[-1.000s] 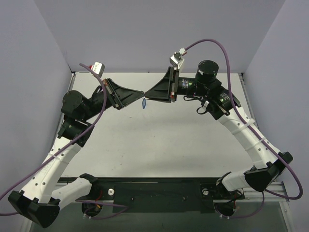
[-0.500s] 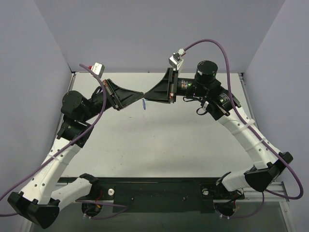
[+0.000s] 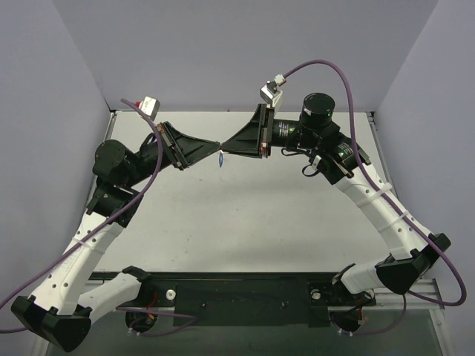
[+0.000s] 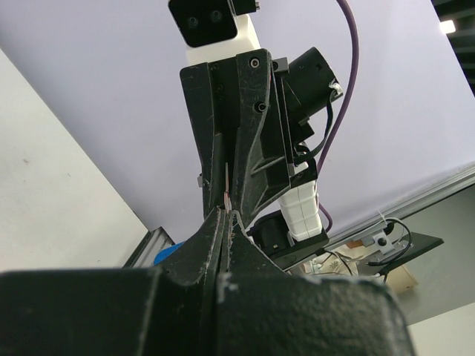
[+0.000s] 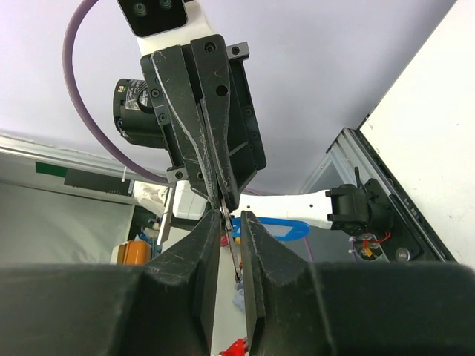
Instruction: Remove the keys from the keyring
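Top external: my two arms meet tip to tip in mid-air over the far half of the table (image 3: 260, 215), left gripper (image 3: 216, 144) nose-on to right gripper (image 3: 227, 144). The keyring sits at that junction. Its blue tag (image 3: 220, 159) dangles free just under the tips, clear of the tabletop. Holding it up there lets the tag hang out of the way, so neither jaw has to fight the table.

Left wrist: my left jaws are fully closed, pads flush, and a metal sliver (image 4: 226, 189) pokes out of the tips straight into the slot of the opposing fingers. I read that as the left being the anchor, pinching the keyring so the other side has something to pull against.

Right wrist: my right jaws are nearly closed with a narrow slot between them. A dark strip (image 5: 233, 256) runs edge-on down that slot. I can't tell whether the pads actually bite on it or just straddle it.

I can't separate key from ring at this size, so I won't say which arm has which. My judgement is that the key is not yet off.

Next I need a firm right-hand bite before any pull or twist. The risk is a thin part slipping out edge-on, or the whole bundle dropping.
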### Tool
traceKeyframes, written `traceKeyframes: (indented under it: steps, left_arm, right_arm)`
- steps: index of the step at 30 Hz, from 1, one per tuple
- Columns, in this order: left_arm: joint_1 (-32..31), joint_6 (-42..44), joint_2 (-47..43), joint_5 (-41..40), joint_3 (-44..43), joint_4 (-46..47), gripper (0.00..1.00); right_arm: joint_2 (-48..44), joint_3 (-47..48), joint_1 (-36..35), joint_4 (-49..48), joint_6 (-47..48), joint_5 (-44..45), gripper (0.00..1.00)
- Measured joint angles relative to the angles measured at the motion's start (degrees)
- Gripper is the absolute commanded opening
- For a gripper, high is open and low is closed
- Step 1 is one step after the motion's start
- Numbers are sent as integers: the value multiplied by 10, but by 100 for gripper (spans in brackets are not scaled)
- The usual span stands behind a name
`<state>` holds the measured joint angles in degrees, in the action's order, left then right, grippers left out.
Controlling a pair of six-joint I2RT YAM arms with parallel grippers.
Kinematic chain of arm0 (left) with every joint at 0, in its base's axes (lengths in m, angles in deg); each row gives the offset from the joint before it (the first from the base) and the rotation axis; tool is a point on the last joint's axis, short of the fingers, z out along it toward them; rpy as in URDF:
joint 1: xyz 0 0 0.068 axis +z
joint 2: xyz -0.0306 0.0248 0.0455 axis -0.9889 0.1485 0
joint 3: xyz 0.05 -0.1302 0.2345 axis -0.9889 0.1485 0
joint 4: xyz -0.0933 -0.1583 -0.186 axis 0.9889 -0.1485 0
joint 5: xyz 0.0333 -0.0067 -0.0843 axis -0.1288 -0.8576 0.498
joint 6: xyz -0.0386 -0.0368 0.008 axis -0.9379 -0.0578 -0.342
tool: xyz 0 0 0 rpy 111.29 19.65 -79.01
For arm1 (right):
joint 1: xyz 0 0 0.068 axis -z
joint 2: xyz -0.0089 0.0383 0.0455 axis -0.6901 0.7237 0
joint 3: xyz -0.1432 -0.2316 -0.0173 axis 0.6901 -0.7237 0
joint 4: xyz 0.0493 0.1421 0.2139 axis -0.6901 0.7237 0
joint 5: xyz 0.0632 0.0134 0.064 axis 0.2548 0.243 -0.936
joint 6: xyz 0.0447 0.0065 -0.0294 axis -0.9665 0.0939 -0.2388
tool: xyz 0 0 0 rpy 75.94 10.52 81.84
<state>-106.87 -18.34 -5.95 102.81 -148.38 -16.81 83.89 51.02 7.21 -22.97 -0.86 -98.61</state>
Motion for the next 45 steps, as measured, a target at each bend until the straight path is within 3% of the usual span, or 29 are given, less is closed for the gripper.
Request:
traceKeyframes:
  steps: [8,12,14,15,17,18,19,21,32,39,45]
  left_arm:
    - [0,0,0,-3,0,-4,0]
    - [0,0,0,-7,0,-9,0]
    - [0,0,-2,-11,0,-12,10]
    - [0,0,-3,-13,0,-16,26]
    - [0,5,-6,-15,0,-25,44]
    - [0,6,-7,-18,0,-31,48]
    - [0,8,-9,-21,0,-34,63]
    - [0,12,-12,-28,-2,-44,75]
    - [7,40,-70,-112,-22,-95,74]
    - [8,62,-150,-193,11,-95,70]
    - [8,80,-162,-211,30,-79,65]
  right_arm:
    - [0,0,0,0,1,1,0]
    - [0,0,-1,0,4,4,0]
    - [0,0,-2,0,6,7,0]
    - [0,0,-3,2,7,9,0]
    - [-1,0,-4,8,13,14,0]
    - [-1,0,-4,15,17,16,0]
    - [-2,0,-4,20,19,19,0]
    - [-2,0,-4,32,23,26,0]
    - [-23,-17,-4,17,9,76,0]
    - [-30,-106,-4,-159,-104,117,0]
    - [-15,-134,-8,-265,-170,158,0]
